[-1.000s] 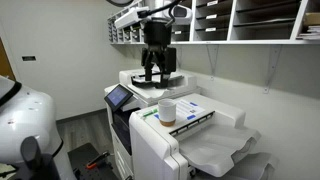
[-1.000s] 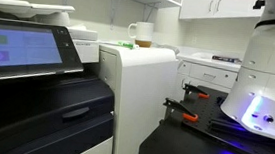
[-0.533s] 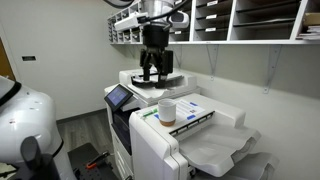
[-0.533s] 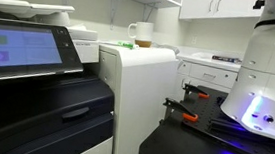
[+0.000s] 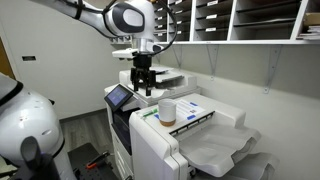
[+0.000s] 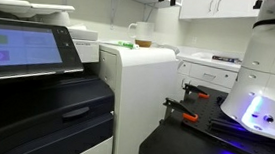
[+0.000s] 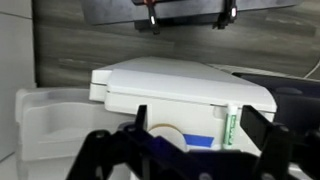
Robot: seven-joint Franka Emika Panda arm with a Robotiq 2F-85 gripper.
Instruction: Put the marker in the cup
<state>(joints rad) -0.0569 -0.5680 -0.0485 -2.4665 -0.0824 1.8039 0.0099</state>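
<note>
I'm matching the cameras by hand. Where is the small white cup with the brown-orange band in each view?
Exterior view: the small white cup with the brown-orange band sits centre, on the white printer unit.
Exterior view: the cup is upper centre, atop that unit.
Wrist view: probably the blurred white round shape, low centre.
Shared landmark: the white printer unit.

No legible text anywhere.
Printer touchscreen [image 6: 20, 47] shows lines, too blurred to read; blue-marked label [image 5: 193, 104] on machine top, too small to read.
</note>
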